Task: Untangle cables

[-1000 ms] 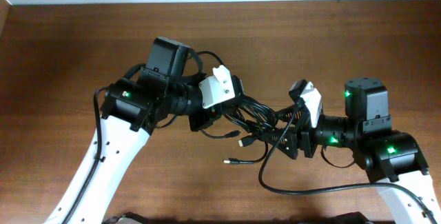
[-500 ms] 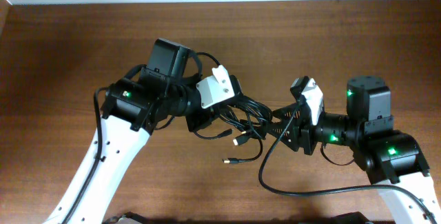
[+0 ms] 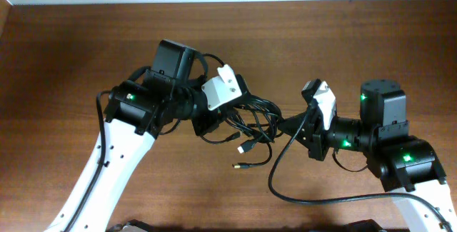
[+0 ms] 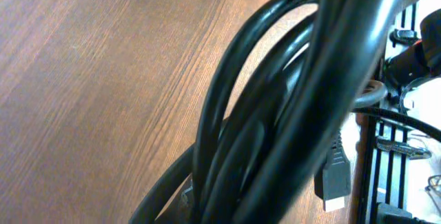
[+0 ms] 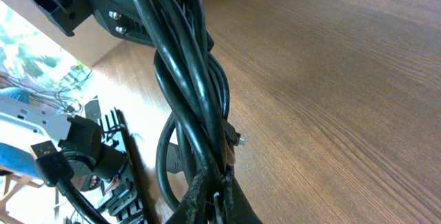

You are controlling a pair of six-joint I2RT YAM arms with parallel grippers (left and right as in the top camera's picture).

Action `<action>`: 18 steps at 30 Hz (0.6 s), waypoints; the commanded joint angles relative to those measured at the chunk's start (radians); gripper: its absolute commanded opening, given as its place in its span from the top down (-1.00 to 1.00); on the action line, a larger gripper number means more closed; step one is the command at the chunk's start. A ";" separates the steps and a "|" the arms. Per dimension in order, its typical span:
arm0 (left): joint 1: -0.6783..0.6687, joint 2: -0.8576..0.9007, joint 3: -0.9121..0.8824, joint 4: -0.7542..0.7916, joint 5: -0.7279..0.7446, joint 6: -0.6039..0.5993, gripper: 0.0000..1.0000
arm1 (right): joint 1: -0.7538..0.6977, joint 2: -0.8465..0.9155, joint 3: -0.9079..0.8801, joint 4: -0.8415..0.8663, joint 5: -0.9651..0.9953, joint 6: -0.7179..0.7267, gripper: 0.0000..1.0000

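Black cables (image 3: 254, 121) are seen from overhead as one knotted bundle strung over the wooden bench (image 3: 64, 46), pinched at one end by the closed left jaws with the right jaws shut at the other, on a thin strand at most. From the left wrist, thick strands crossing the lens are shown. From the right wrist, a tight twist is seen rising from the jaws, so the ends are best drawn apart slowly, without jerking.
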 commanded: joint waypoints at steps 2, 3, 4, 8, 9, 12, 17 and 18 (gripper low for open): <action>0.033 -0.001 0.008 0.008 -0.082 -0.194 1.00 | 0.003 -0.010 0.025 0.013 0.008 0.061 0.92; 0.045 -0.001 0.008 0.009 -0.105 -0.251 1.00 | 0.003 -0.010 0.025 0.015 0.008 0.063 0.92; 0.063 -0.001 0.008 0.010 -0.123 -0.320 1.00 | 0.003 -0.010 0.025 0.019 0.009 0.080 0.92; 0.109 -0.001 0.008 0.010 -0.126 -0.481 1.00 | 0.003 -0.010 0.025 0.046 0.009 0.117 0.93; 0.111 -0.001 0.008 0.008 -0.125 -0.491 1.00 | 0.003 -0.010 0.025 0.053 0.018 0.132 0.92; 0.111 -0.001 0.008 -0.003 -0.126 -0.534 1.00 | 0.003 -0.010 0.025 0.055 0.117 0.219 0.93; 0.111 -0.001 0.008 -0.008 -0.131 -0.572 1.00 | 0.003 -0.010 0.025 0.056 0.256 0.347 0.92; 0.111 -0.001 0.008 -0.007 -0.138 -0.596 1.00 | 0.003 -0.010 0.025 0.056 0.280 0.372 0.92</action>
